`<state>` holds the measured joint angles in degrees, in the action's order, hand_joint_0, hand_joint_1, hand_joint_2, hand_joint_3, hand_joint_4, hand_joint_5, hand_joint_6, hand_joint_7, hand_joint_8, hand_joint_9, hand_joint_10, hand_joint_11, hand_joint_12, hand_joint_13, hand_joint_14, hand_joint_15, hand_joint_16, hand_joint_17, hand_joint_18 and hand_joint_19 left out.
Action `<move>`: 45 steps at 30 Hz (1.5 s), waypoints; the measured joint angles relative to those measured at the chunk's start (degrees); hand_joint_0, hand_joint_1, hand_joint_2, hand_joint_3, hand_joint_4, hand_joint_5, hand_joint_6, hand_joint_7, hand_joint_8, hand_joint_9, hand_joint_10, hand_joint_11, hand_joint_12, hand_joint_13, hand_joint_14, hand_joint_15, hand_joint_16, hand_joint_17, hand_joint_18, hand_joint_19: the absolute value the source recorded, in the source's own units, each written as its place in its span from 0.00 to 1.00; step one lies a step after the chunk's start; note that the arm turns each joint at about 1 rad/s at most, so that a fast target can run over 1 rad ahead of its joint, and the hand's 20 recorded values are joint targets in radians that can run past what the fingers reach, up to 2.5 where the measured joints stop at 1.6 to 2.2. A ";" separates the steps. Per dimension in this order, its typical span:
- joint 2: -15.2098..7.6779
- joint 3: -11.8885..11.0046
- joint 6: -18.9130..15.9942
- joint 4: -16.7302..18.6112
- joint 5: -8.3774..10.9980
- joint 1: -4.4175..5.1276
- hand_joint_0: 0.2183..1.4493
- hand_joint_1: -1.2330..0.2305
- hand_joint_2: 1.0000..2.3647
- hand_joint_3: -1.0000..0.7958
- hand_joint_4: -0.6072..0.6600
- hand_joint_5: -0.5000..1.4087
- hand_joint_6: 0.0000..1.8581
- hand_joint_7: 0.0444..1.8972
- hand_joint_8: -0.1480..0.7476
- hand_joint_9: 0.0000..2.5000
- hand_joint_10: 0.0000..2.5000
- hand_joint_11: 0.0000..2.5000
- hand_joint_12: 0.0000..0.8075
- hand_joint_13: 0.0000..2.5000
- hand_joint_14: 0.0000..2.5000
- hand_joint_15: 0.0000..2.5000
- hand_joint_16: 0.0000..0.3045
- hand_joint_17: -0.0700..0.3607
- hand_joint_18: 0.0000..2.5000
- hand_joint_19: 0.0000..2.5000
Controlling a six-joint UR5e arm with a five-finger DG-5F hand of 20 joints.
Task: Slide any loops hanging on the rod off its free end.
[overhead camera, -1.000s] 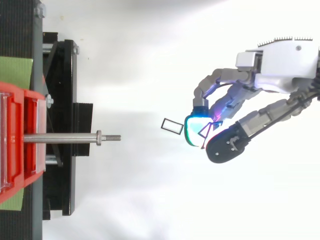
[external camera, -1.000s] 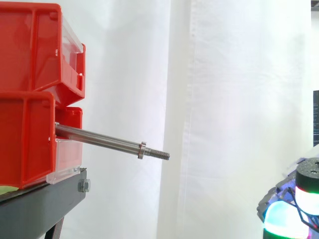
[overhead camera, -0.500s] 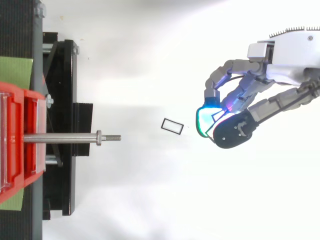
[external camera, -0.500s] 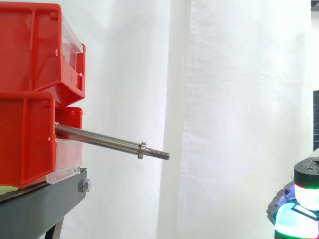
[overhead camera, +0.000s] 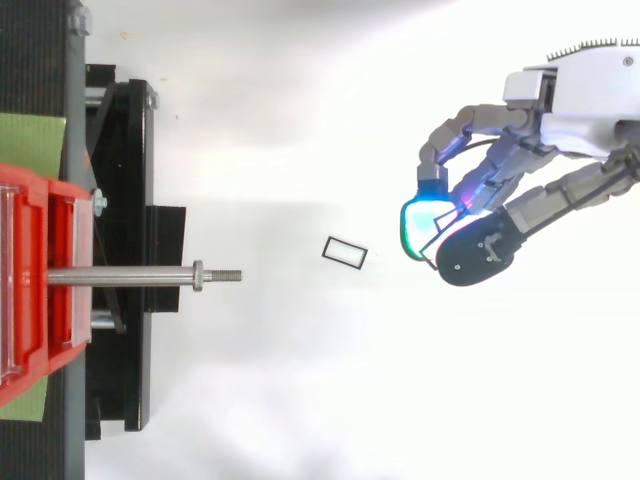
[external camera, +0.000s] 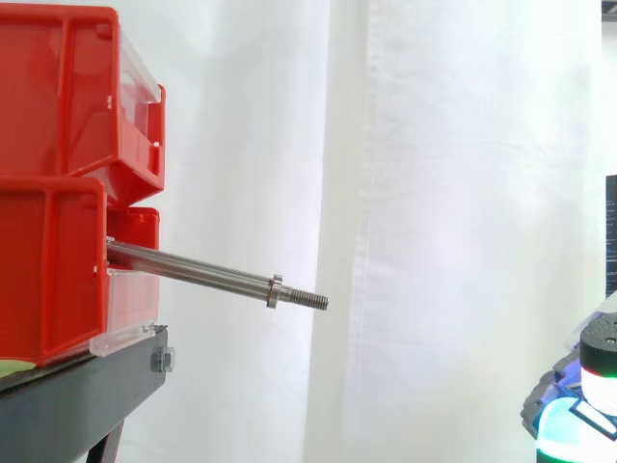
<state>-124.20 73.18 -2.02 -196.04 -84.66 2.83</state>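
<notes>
The hand (external camera: 600,359) was cut off by the lower right corner of the side view and by the right edge of the top view. The inner end of the rod (overhead camera: 120,275) was hidden inside the red bins (overhead camera: 40,200), themselves cropped at the left. A mid-frame rectangular outline (overhead camera: 348,244) was too small to identify.

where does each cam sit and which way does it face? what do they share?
Side view: beside the work at about rod height, looking level across the red bins and rod toward the white curtain; the hand shows at the lower right.
Top view: overhead, looking down on the rod, the black stand and a small loop between the rod's free end and the hand at right.
Shared: red bins, rod, black stand, hand.
</notes>
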 measured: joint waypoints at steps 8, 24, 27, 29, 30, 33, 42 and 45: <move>0.00 -0.01 0.00 -0.22 -0.02 -0.10 0.29 0.43 0.00 0.28 0.55 0.20 0.48 0.49 0.46 0.38 0.00 0.11 0.40 0.28 0.00 0.07 0.14 0.39 0.28 0.17; 0.35 -0.01 0.00 -0.80 -0.01 -0.27 0.28 0.45 0.00 0.28 0.56 0.20 0.46 0.48 0.47 0.37 0.00 0.11 0.41 0.27 0.00 0.08 0.15 0.39 0.27 0.18; 0.32 0.00 0.00 -0.77 -0.04 -0.28 0.27 0.41 0.00 0.28 0.57 0.20 0.45 0.47 0.47 0.37 0.00 0.11 0.42 0.27 0.00 0.08 0.15 0.40 0.27 0.18; 0.31 -0.01 0.00 -0.76 -0.06 -0.27 0.27 0.38 0.00 0.28 0.57 0.20 0.45 0.48 0.47 0.37 0.00 0.11 0.42 0.27 0.00 0.08 0.15 0.40 0.27 0.18; 0.31 -0.02 0.00 -0.76 -0.06 -0.26 0.27 0.36 0.00 0.28 0.57 0.20 0.45 0.48 0.47 0.37 0.00 0.11 0.42 0.27 0.00 0.08 0.15 0.40 0.27 0.18; 0.29 -0.02 0.00 -0.75 -0.07 -0.27 0.32 0.30 0.00 0.28 0.57 0.19 0.45 0.47 0.45 0.36 0.00 0.12 0.40 0.27 0.00 0.07 0.14 0.39 0.27 0.17; 0.32 -0.05 0.00 -0.81 -0.07 -0.35 0.36 0.25 0.00 0.29 0.56 0.18 0.47 0.44 0.44 0.34 0.00 0.12 0.41 0.26 0.00 0.07 0.14 0.39 0.27 0.16; 0.34 -0.05 0.00 -0.83 -0.07 -0.41 0.37 0.25 0.00 0.28 0.56 0.18 0.47 0.43 0.44 0.34 0.00 0.12 0.41 0.26 0.00 0.07 0.14 0.39 0.27 0.16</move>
<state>-123.86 73.13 -2.02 -196.87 -84.73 2.42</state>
